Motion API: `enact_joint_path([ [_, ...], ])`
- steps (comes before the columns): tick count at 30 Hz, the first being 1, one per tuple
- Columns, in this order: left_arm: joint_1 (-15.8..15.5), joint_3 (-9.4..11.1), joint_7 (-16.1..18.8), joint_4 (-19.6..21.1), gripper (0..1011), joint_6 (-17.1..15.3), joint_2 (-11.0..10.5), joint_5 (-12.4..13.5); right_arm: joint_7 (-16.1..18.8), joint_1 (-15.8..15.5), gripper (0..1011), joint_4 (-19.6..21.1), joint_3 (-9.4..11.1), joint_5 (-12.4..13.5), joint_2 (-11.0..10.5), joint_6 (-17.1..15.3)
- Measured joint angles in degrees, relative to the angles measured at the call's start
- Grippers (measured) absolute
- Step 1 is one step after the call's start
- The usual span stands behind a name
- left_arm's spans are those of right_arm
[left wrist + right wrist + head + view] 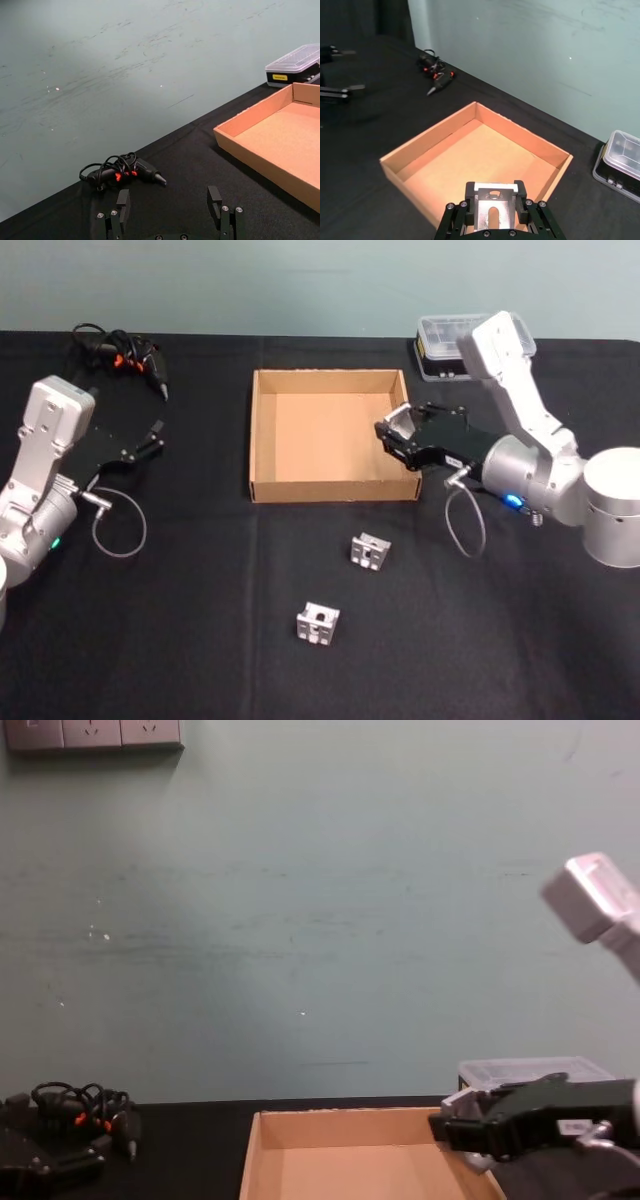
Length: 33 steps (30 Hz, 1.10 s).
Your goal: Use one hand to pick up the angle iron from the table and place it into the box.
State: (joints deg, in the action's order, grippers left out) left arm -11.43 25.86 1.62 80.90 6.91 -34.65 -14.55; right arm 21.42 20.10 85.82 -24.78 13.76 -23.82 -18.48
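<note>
Right gripper (pixel 393 439) tight on angle iron (pixel 492 205)

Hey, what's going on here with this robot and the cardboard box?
The right gripper has its jaws shut on a silver angle iron and holds it over the right wall of the tan box, which has nothing inside it. Two more angle irons lie on the black table in front of the box. The left gripper sits off to the left above the table, jaws open, holding nothing.
</note>
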Motion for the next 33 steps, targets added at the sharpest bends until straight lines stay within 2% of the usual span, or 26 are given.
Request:
enact_joint_path([
  [6, 0.0, 0.0, 0.0, 0.0, 1011, 0.0, 0.0, 0.0, -0.19, 4.03, 459, -6.26, -1.25, -2.16, 3.52, 0.13],
  [16, 0.0, 0.0, 0.0, 0.0, 1011, 0.0, 0.0, 0.0, -0.11, 7.43, 459, -11.89, -3.1, -5.73, 6.42, -0.48],
  [23, 0.0, 0.0, 0.0, 0.0, 1011, 0.0, 0.0, 0.0, 0.09, 7.7, 458, -13.44, -3.39, -7.26, 7.26, -0.65],
  [33, 0.0, 0.0, 0.0, 0.0, 1011, 0.0, 0.0, 0.0, 0.35, 7.16, 459, -13.36, -2.96, -8.92, 7.7, -1.16],
])
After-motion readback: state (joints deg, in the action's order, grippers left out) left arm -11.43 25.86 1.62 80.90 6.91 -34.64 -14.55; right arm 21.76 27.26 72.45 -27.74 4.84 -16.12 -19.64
